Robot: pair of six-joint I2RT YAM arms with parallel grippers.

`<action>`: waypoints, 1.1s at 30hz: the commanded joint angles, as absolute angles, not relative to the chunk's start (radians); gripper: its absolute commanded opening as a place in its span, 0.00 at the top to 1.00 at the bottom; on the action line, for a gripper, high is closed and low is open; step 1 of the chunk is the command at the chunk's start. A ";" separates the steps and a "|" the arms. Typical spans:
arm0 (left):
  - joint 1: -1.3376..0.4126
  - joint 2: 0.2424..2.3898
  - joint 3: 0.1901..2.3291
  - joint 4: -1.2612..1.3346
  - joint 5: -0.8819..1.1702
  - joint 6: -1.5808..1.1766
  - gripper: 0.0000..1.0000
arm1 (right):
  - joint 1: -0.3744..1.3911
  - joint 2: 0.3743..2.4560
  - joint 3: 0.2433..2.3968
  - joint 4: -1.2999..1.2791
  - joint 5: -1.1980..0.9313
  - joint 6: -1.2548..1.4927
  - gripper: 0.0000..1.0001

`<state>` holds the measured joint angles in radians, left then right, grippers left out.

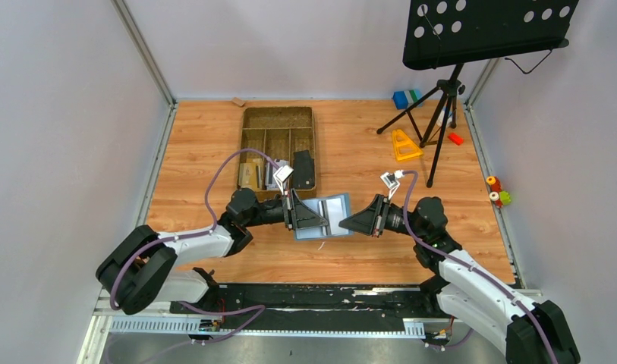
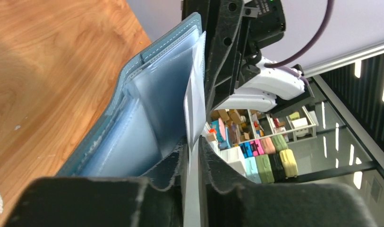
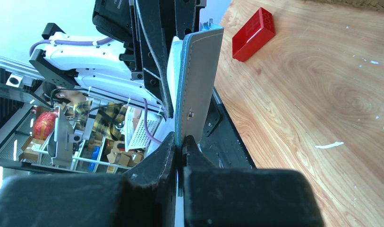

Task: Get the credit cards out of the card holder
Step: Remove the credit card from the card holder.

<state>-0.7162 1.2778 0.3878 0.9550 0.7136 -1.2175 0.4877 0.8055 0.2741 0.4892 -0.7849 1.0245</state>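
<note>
The left end effector (image 2: 192, 156) and right end effector (image 3: 182, 142), tips facing, both clench the card holder (image 1: 337, 206).

Lower edge of slate-blue folding card holder (image 2: 133, 118) hidden behind black left tool (image 2: 192, 144); pale thin card (image 2: 195, 104) cut off at bottom edge; brown divided tray (image 1: 243, 144), contents too small to identify.

The card holder (image 1: 335, 206) lies between left claw (image 1: 321, 217) and right claw (image 1: 344, 222), before the tray (image 1: 242, 136).
</note>
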 commanded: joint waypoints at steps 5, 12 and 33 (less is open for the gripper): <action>-0.715 1.291 0.403 1.115 0.739 -1.257 1.00 | 0.488 0.813 0.264 0.600 -0.828 1.051 1.00; -0.707 1.256 0.372 1.034 0.726 -1.213 1.00 | 0.482 0.719 0.263 0.436 -0.720 0.995 0.75; -0.706 1.240 0.371 1.023 0.732 -1.199 1.00 | 0.478 0.796 0.246 0.576 -0.784 1.067 0.73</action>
<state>-0.7063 1.2442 0.3553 0.9615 0.7280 -1.2102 0.4789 0.7483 0.2531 0.4553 -0.7345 1.0367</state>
